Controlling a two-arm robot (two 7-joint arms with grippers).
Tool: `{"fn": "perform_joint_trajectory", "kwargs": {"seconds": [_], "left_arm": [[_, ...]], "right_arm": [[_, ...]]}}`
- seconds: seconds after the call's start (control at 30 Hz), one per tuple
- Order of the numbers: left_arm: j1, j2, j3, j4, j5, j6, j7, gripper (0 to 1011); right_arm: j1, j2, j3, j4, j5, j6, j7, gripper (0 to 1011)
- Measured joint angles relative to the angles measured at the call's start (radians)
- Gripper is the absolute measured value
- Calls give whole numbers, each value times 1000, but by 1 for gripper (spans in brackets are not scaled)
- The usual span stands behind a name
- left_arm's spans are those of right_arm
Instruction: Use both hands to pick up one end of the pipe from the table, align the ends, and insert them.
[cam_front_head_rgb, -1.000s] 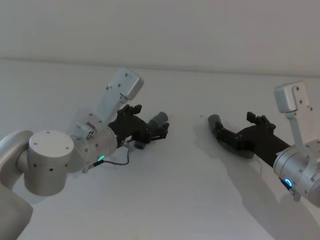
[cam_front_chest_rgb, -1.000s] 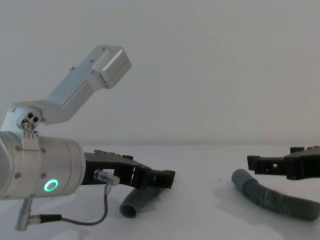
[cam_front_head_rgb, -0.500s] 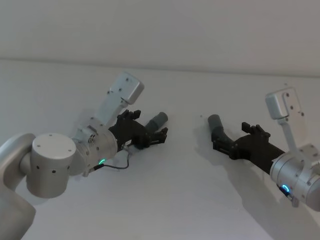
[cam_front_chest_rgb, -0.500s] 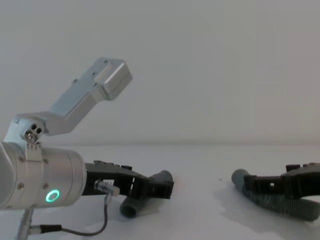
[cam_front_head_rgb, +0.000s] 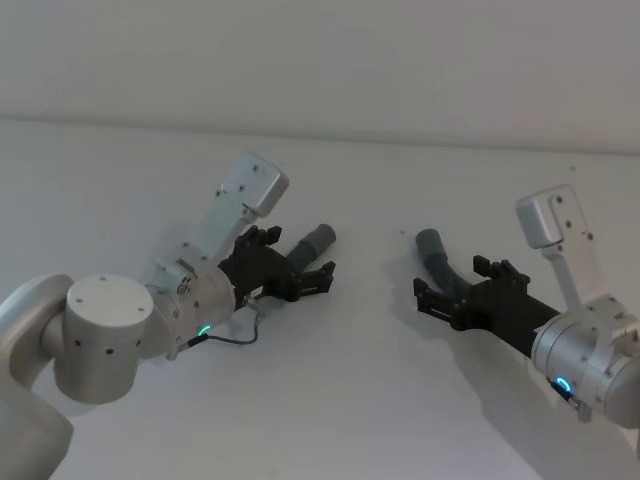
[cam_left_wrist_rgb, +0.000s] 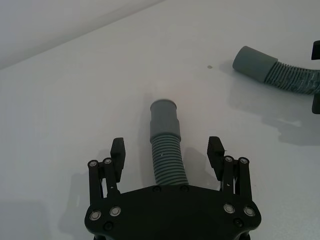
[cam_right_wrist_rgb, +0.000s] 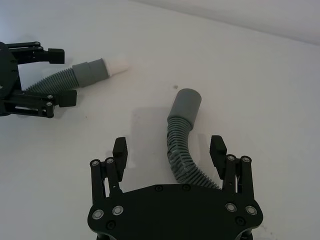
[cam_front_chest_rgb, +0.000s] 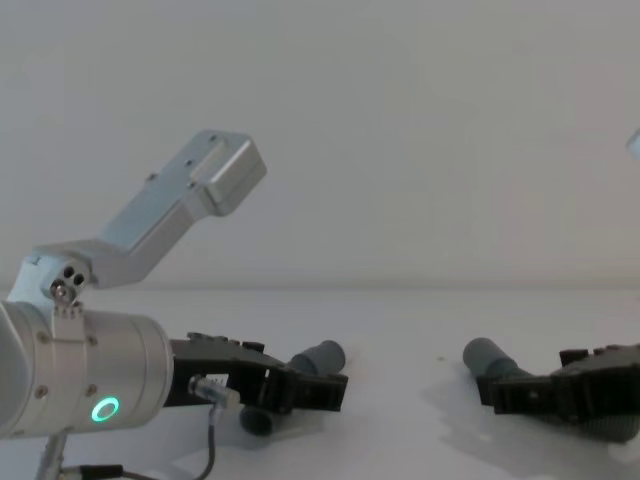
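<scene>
Head cam: high, looks fwd + down on desk (cam_front_head_rgb: 330, 400). Chest cam: low, side-on across desk. Wrist cams: close behind left pincer (cam_left_wrist_rgb: 166, 147) / right pincer (cam_right_wrist_rgb: 168, 145), facing fwd past each. Both wrist views share desk strip btwn pincers.

Counting now: I see two hoses (cam_left_wrist_rgb: 167, 155) (cam_right_wrist_rgb: 180, 150), at least three cuffs (cam_left_wrist_rgb: 164, 116) (cam_right_wrist_rgb: 185, 106), one white tip (cam_right_wrist_rgb: 116, 65), my two grippers (cam_front_head_rgb: 300, 251) (cam_front_head_rgb: 449, 276), one table (cam_front_head_rgb: 340, 400).

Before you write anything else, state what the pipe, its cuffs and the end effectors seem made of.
Pipe: matte grey flexible plastic, probably; ribbed, bends. Cuffs: smooth matte grey plastic or rubber. Left end effector and right end effector: black matte plastic, likely; shiny metal screws.
</scene>
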Motion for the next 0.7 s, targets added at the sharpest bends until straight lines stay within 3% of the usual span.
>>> {"fn": "perform_joint_trajectory", "kwargs": {"seconds": [0.7], "left_arm": [[28,-7,-12,-15,21,-1,8,1001]], "right_arm": [[9,-15,-7,29,-19,11,16,1000]]}}
